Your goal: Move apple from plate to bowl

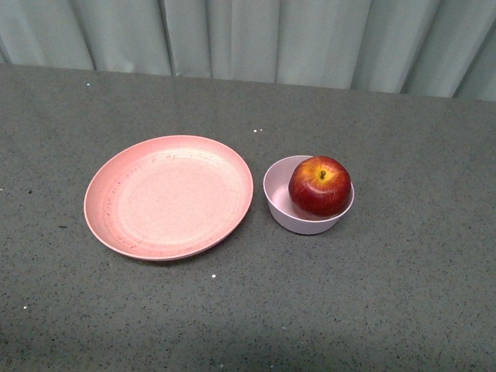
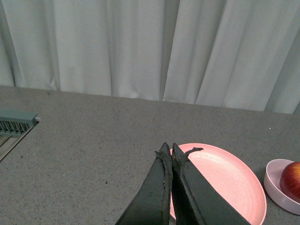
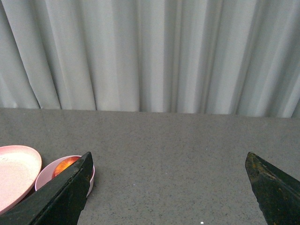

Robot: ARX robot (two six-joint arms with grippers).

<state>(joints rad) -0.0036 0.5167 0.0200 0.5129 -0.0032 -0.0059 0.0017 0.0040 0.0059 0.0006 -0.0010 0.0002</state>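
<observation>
The dark-red apple (image 1: 320, 185) rests inside the small pale pink bowl (image 1: 280, 205), stem up. The wide salmon-pink plate (image 1: 168, 196) lies bare just left of the bowl. Neither arm shows in the front view. In the left wrist view my left gripper (image 2: 168, 149) is shut with nothing in it, its tips seen against the far rim of the plate (image 2: 234, 180); the bowl (image 2: 277, 184) and apple (image 2: 293, 181) sit at the frame edge. In the right wrist view my right gripper (image 3: 168, 159) is open and holds nothing, with the bowl (image 3: 46, 174), apple (image 3: 65, 165) and plate (image 3: 16, 173) off beside one finger.
Everything sits on a speckled grey tabletop (image 1: 387, 294) backed by a pale grey-green curtain (image 1: 256, 39). A grey vented box (image 2: 14, 123) sits at the table edge in the left wrist view.
</observation>
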